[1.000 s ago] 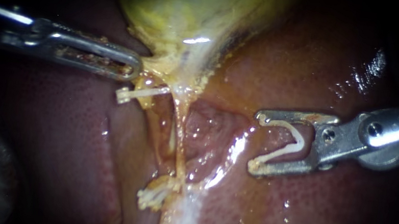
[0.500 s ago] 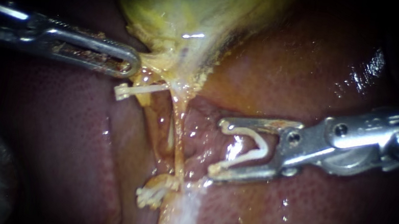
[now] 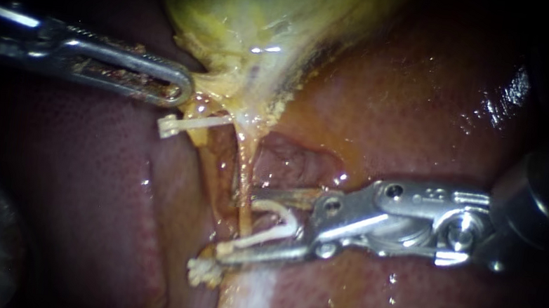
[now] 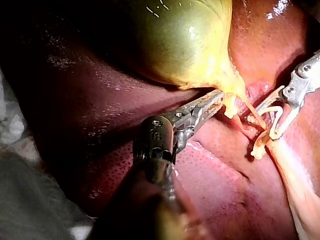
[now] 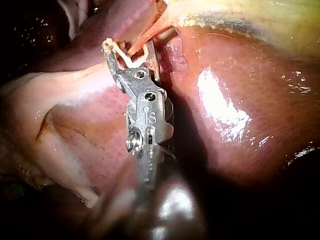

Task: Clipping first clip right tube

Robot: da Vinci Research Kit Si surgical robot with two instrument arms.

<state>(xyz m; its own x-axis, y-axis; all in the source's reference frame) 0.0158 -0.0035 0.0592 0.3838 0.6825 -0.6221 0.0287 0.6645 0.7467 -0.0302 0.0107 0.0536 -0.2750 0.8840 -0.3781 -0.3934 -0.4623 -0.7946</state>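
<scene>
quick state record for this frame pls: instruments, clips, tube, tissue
left instrument: tip at the gallbladder neck
right instrument: jaws wide, gripping an open clip
clip: apparently straddling the right tube, not yet closed
second clip: closed, beside left instrument's tip
liver: lies beneath the right instrument

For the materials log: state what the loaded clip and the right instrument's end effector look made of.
The clip: white, matte, probably plastic; no glints. The right instrument's end effector: silvery polished metal, judging by bright highlights and rivets.
</scene>
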